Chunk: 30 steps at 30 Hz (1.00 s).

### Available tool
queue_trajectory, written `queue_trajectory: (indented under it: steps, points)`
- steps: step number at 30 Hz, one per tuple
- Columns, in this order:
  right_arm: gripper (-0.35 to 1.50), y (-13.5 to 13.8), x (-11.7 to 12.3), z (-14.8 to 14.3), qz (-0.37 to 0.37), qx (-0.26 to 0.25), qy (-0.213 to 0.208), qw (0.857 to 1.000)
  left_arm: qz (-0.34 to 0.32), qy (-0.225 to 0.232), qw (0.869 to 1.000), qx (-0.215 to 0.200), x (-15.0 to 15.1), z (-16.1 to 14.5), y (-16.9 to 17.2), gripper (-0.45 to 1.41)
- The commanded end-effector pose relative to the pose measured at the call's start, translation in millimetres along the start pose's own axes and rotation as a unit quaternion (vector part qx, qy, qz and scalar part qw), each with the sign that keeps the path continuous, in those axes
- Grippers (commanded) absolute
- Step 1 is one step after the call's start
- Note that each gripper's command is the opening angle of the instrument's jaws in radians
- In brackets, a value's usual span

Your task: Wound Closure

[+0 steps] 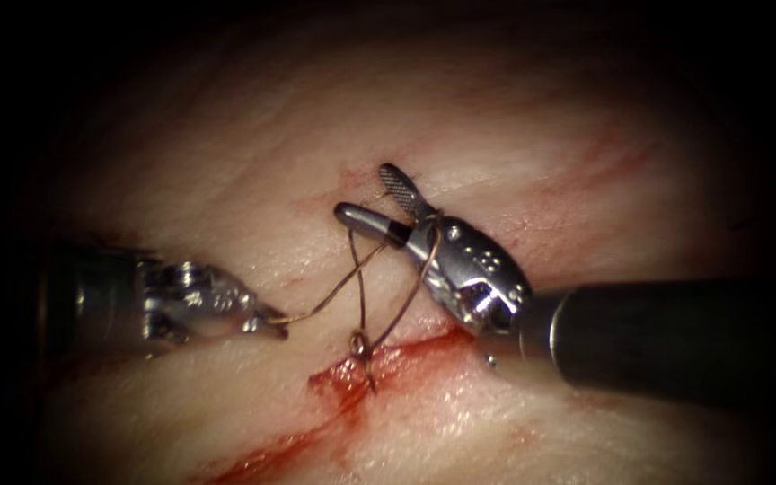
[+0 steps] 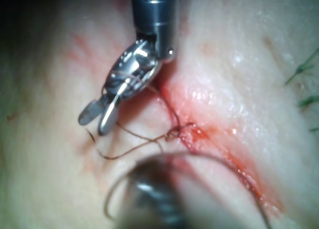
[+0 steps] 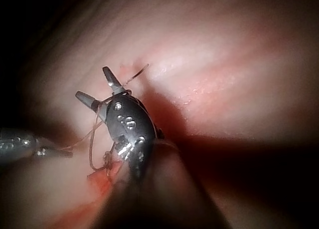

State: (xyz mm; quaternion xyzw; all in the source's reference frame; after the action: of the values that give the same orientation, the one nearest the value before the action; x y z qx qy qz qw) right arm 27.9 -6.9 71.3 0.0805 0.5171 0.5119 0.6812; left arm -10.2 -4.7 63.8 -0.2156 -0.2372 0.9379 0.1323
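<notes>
Tissue (image 1: 226, 162) under looped brown thread (image 1: 358, 287)

Thread (image 1: 358, 286) strands between both claws, above the cut (image 1: 343, 395).

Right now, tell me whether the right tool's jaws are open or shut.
Open: the right tool spreads its two jaws in a V, with thread looped around its neck, nothing gripped between them.

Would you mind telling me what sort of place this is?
Probably a surgical-training bench: tissue with a cut, thread looped around the open right claw, one end held in the left claw.
</notes>
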Motion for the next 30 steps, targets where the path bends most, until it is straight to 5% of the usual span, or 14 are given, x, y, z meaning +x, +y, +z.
queue_trajectory:
  steps: [1, 14, 30]
  points:
    - [1.06, -0.2, -0.6, 0.8, 0.018, -0.001, -0.014, 1.0, 0.002, 0.002, 1.0, -0.001, 0.4, 0.8, 0.2, -0.45]
    - [1.05, 1.0, -4.6, 2.2, 0.051, -0.003, -0.248, 0.967, 0.01, 0.004, 1.0, 0.0, 1.2, 0.8, 0.5, -0.45]
    - [0.98, 0.8, -3.5, 8.2, 0.055, -0.033, -0.266, 0.962, 0.01, 0.003, 1.0, 0.002, 0.7, 1.1, 0.9, -0.45]
